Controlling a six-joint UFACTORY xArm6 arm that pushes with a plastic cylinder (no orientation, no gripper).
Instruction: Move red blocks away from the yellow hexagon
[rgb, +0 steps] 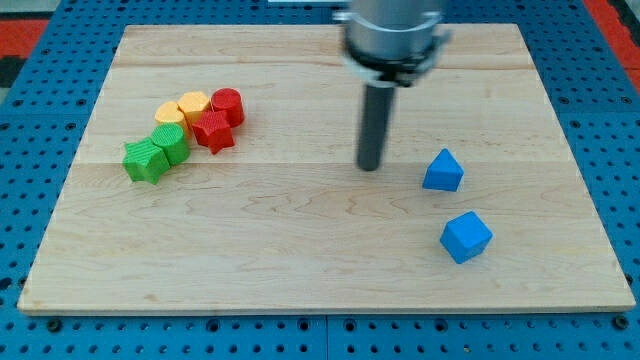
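A yellow hexagon (194, 104) lies at the upper left of the wooden board, in a tight cluster. A red round block (228, 105) touches its right side. A red star-shaped block (212, 131) sits just below and to the right of it. A second yellow block (170, 115) lies to its left. My tip (369, 166) stands near the board's middle, well to the right of the cluster and apart from every block.
Two green blocks (171, 146) (144, 161) sit at the cluster's lower left. A blue triangular block (443, 171) lies right of my tip, and a blue cube (466, 237) below it. The wooden board (320, 270) rests on a blue pegboard.
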